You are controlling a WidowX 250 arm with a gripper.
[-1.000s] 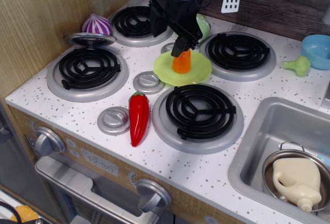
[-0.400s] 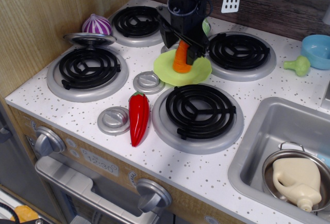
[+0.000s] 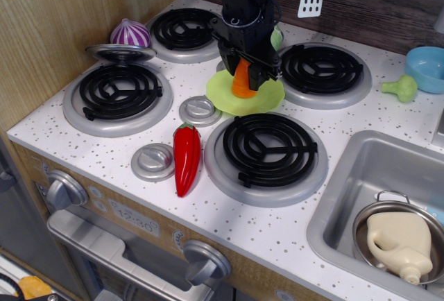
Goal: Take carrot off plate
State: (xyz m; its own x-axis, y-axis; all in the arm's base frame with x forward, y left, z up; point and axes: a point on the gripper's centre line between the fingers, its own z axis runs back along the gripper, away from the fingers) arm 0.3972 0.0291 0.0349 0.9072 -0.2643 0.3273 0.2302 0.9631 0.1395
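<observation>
Carrot is standing up on the green plate — the black pincer is pinching its top from both sides. Plate is sitting on the white counter in the middle of four black burners. Red pepper is lying near the front, well apart from the plate — purple onion is sitting far left.
</observation>
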